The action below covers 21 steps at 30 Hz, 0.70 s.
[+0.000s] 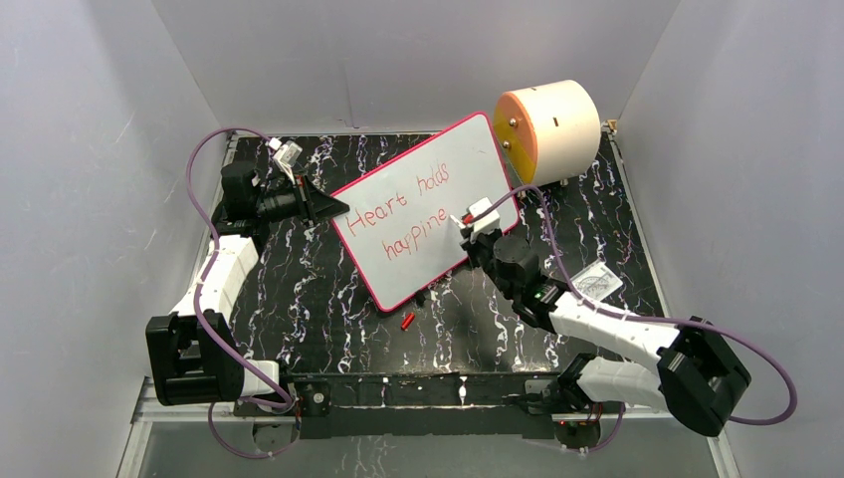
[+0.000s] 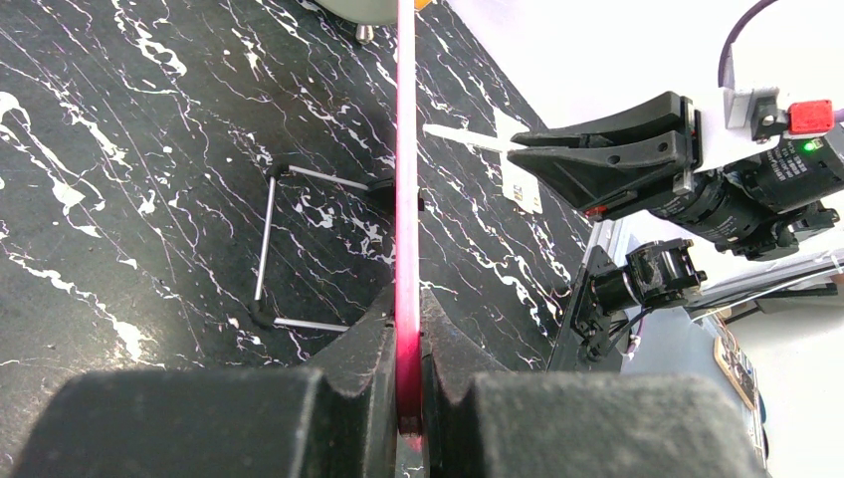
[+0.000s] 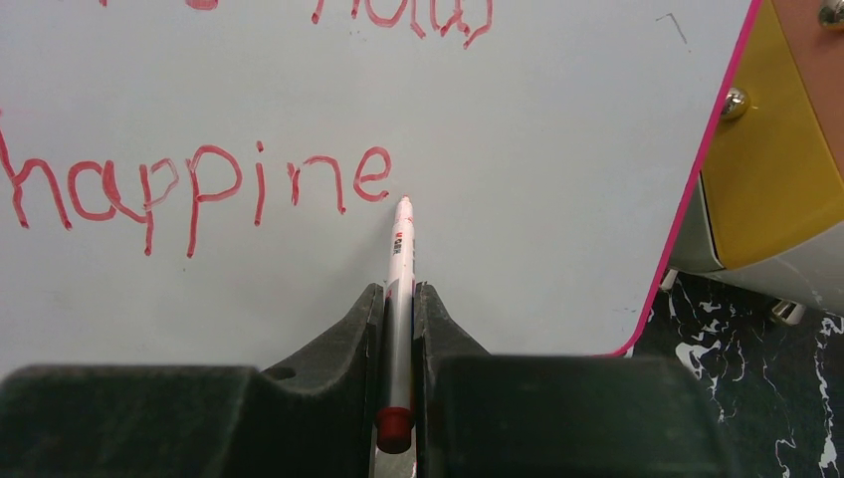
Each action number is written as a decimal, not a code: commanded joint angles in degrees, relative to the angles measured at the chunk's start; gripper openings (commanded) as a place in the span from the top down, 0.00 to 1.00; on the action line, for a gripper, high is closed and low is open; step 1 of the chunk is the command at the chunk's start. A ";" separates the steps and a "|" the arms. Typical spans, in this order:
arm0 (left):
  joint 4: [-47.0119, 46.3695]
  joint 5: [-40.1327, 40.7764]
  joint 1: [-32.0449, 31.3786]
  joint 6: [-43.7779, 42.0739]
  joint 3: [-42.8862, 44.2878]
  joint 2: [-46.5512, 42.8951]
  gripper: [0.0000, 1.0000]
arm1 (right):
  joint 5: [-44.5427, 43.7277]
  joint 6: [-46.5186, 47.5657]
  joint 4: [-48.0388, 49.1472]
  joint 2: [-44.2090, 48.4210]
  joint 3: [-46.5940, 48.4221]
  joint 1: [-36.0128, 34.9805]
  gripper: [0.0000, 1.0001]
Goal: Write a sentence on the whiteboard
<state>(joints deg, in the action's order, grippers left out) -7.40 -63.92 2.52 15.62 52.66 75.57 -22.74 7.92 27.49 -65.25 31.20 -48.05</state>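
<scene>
The white, pink-rimmed whiteboard (image 1: 448, 164), bearing the red handwritten sentence (image 1: 376, 215) "Heart holds happine", stands just beside the cream, orange-faced cylinder (image 1: 562, 121), its edge away from the cylinder clamped by the left gripper (image 2: 408, 299), while nearer the cylinder the right gripper (image 3: 398, 294) pinches a white marker (image 3: 400, 254) whose tip touches the board.

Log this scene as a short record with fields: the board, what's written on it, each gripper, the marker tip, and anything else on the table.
board: whiteboard standing tilted on the black marbled table
writing: red sentence reads "Heart holds happine", last word unfinished
left gripper: shut on the whiteboard's pink rim
right gripper: shut on a marker
marker tip: at the board, just right of the final "e"
also there: cream cylinder with an orange face behind the board; small red piece in front of it
</scene>
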 commanded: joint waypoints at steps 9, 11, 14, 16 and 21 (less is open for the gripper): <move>3.18 -1.44 -0.68 -1.55 0.46 0.81 1.00 | 2.05 0.44 5.76 1.29 1.11 2.08 1.00; 3.18 -1.37 -0.64 -1.55 0.41 0.81 1.00 | 2.20 0.43 6.34 0.76 1.37 2.19 1.00; 3.18 -1.47 -0.68 -1.55 0.50 0.85 1.00 | 2.28 0.64 6.93 0.31 1.66 2.49 1.00; 3.18 -1.47 -0.68 -1.55 0.47 0.89 1.00 | 2.61 0.68 7.35 0.26 1.67 2.61 1.00; 3.18 -1.47 -0.68 -1.55 0.47 0.85 1.00 | 2.88 0.93 8.06 0.04 1.85 2.89 1.00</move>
<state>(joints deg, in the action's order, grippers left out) -7.40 -63.92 2.52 15.62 52.66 75.57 -20.40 7.97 30.59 -65.23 31.14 -45.58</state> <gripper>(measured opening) 0.057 0.198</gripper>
